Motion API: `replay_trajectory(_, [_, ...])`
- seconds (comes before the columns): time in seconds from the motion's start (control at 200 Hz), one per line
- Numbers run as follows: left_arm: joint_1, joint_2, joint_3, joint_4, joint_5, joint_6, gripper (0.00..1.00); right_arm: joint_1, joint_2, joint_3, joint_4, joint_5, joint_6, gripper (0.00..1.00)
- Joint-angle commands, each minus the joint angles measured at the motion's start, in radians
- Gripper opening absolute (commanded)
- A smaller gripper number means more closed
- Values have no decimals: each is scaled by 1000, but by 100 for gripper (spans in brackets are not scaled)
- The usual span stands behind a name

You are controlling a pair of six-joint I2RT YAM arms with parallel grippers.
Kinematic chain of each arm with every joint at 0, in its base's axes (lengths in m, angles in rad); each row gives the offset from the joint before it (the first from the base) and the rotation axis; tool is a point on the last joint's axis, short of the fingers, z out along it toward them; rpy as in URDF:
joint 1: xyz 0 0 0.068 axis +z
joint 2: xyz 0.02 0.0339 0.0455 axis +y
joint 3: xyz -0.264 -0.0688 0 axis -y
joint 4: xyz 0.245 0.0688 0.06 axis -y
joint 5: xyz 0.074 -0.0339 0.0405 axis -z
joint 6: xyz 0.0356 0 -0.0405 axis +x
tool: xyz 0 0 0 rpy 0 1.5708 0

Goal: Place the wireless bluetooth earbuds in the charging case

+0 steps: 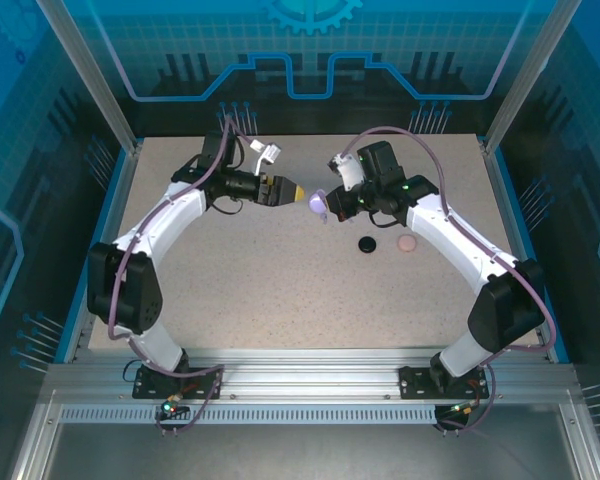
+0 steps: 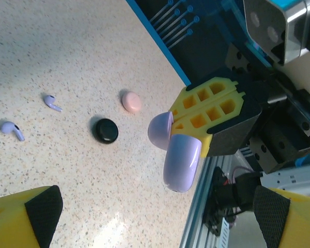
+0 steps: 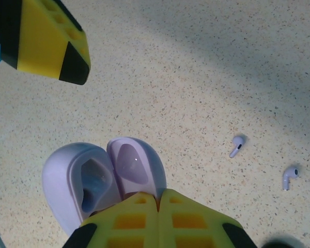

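A: What is the right end effector [image 3: 157, 199] doing?
B: Its yellow fingers [image 3: 124, 222] are pressed together on the lavender case [image 3: 82, 181], pinching it where lid and body meet and holding it up off the desk [image 3: 196, 77]. The case is open, lid beside body, with both insides facing the right wrist camera.
A: And the left end effector [image 1: 292, 190]?
B: Spread wide and gripping nothing. It points at the case from the left, near it but apart.
A: Where are the earbuds?
B: Two lavender ones lie loose on the desk. In the left wrist view, one earbud [image 2: 51, 102] and the second earbud [image 2: 11, 129] are near each other, not touching, and well apart from the held case.
A: Anything else down there?
B: A black case [image 2: 105, 130] and a pink case [image 2: 131, 101], both closed, near each other on the desk between the earbuds and the right arm
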Motion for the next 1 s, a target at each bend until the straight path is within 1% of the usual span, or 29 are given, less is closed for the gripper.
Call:
replay_trajectory(0.0, [5,33,75,-155,70,105,99,-5,13,35,-46,-16,-66,0])
replay_trajectory(0.28, [5,72,118,-198,93,142,99,-4,12,34,-51,-28,-95,0])
replay_trajectory(0.665, [2,84,165,-274,175,193,97,17,14,74,-88,-50,-123,0])
replay_trajectory(0.815, [-11,100,190,-323,196,228,92,30,15,86,-96,-54,-127,0])
replay_trajectory(0.995, [-34,144,244,-416,216,289,80,53,19,113,-115,-61,-136,0])
